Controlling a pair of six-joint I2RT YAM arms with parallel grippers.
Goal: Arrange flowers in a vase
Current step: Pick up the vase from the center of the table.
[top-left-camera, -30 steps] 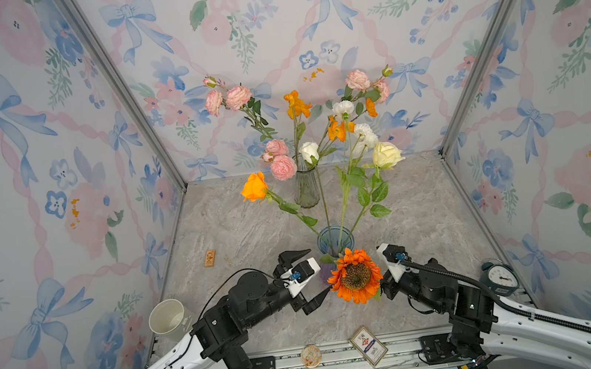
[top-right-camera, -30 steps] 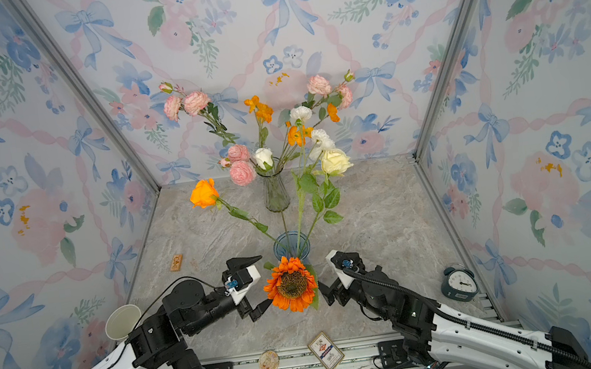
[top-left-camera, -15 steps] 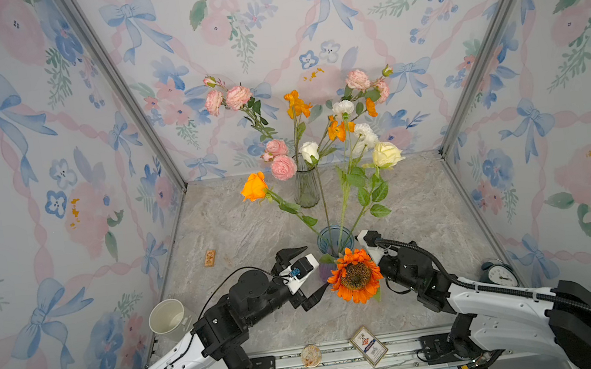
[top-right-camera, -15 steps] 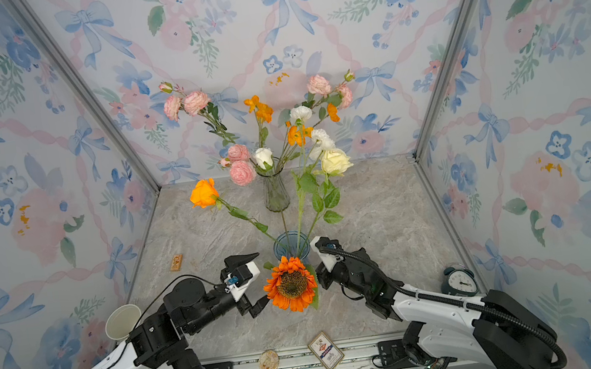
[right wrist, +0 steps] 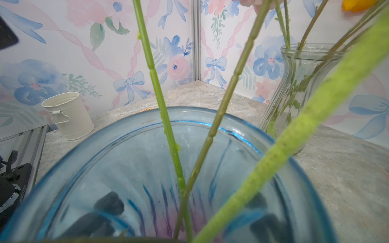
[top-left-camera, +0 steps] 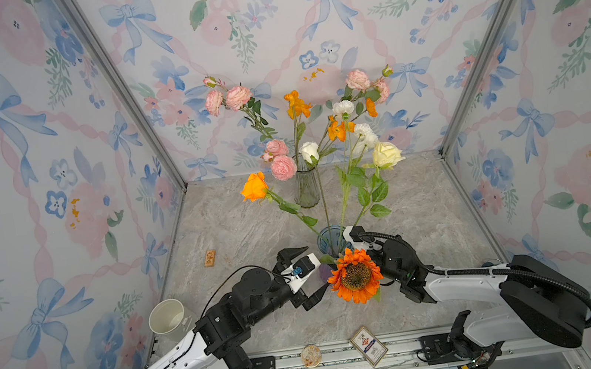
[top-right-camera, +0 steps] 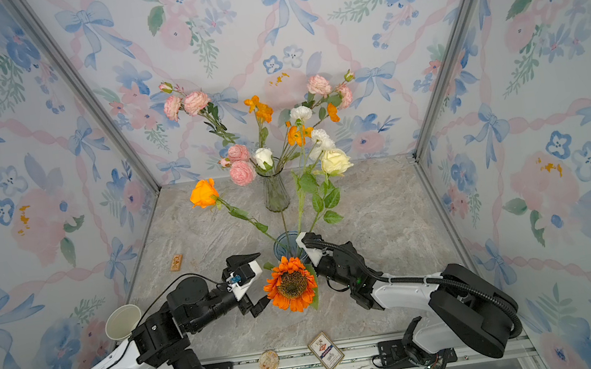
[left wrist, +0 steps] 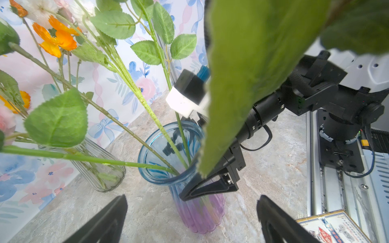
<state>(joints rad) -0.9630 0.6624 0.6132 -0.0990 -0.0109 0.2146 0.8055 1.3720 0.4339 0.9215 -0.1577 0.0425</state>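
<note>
Swung in from 4 o'clock, the right gripper (left wrist: 174, 173) now straddles the blue vase (top-left-camera: 326, 237) near its rim, jaws apart, while the left gripper (top-left-camera: 316, 267), likewise spread and empty, waits at 9 o'clock of the sunflower (top-left-camera: 355, 275), whose stem stands steeply in that vase between both.

Blue vase (top-left-camera: 323, 239) mouth: crossed by leaning stems (top-left-camera: 324, 205), overhung on near side by sunflower (top-left-camera: 355, 276). Clear vase (top-left-camera: 305, 190) close behind. Bare tabletop (top-left-camera: 425, 207) open toward both side walls.
</note>
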